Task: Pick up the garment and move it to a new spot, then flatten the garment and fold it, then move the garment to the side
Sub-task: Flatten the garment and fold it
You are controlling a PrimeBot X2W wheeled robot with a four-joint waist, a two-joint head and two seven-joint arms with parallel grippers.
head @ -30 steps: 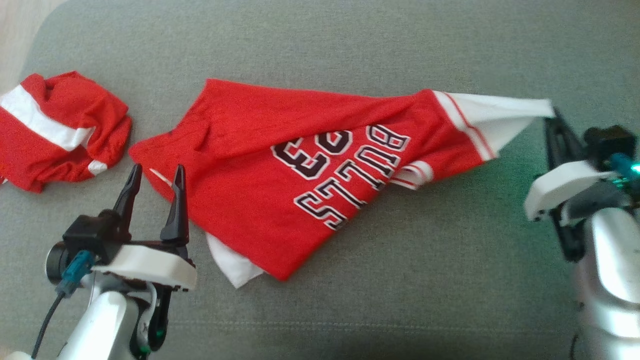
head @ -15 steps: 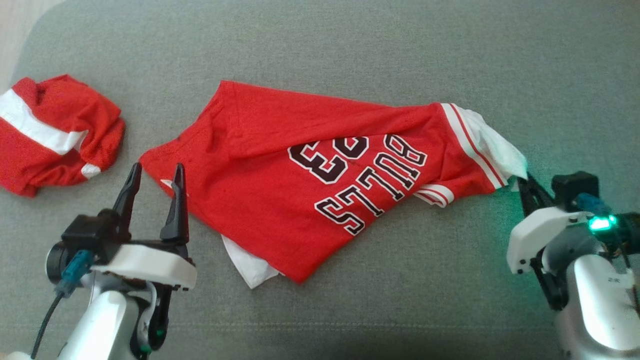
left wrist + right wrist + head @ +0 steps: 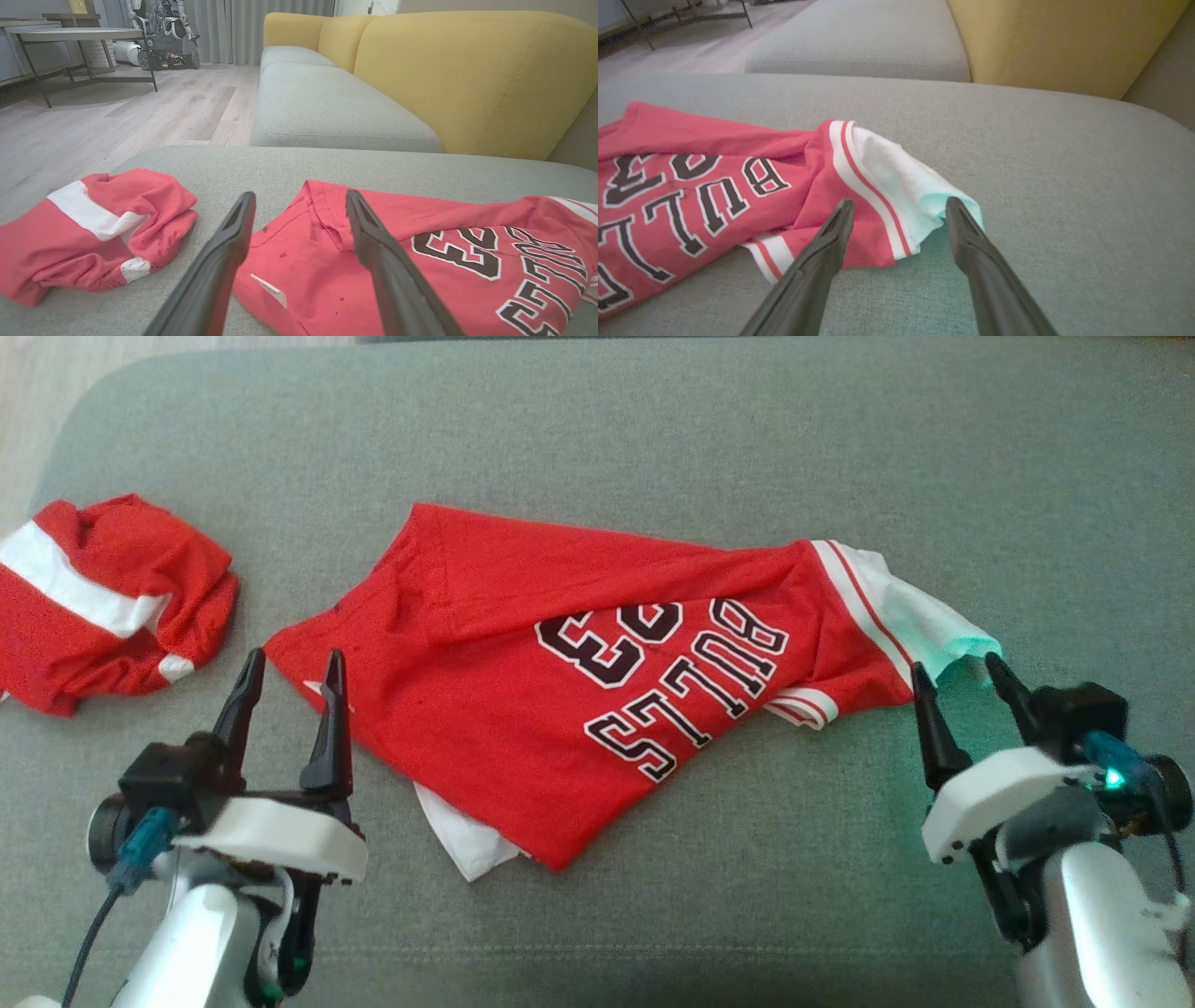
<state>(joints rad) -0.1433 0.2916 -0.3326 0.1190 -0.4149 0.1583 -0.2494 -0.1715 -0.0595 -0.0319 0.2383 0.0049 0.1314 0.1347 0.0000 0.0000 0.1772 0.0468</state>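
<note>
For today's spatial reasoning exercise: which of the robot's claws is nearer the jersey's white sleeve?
Right. The right claw, open, points at the white sleeve with its tips right beside the sleeve's end. The left claw, open, is at the opposite edge of the jersey.

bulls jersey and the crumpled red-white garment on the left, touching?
Apart. The head view shows a bare strip of grey cushion between the jersey and the crumpled garment. The left wrist view shows the same gap.

Matt red mesh-cloth garment (image 3: 560, 681) lies on rough grey woven cushion (image 3: 653, 439).
</note>
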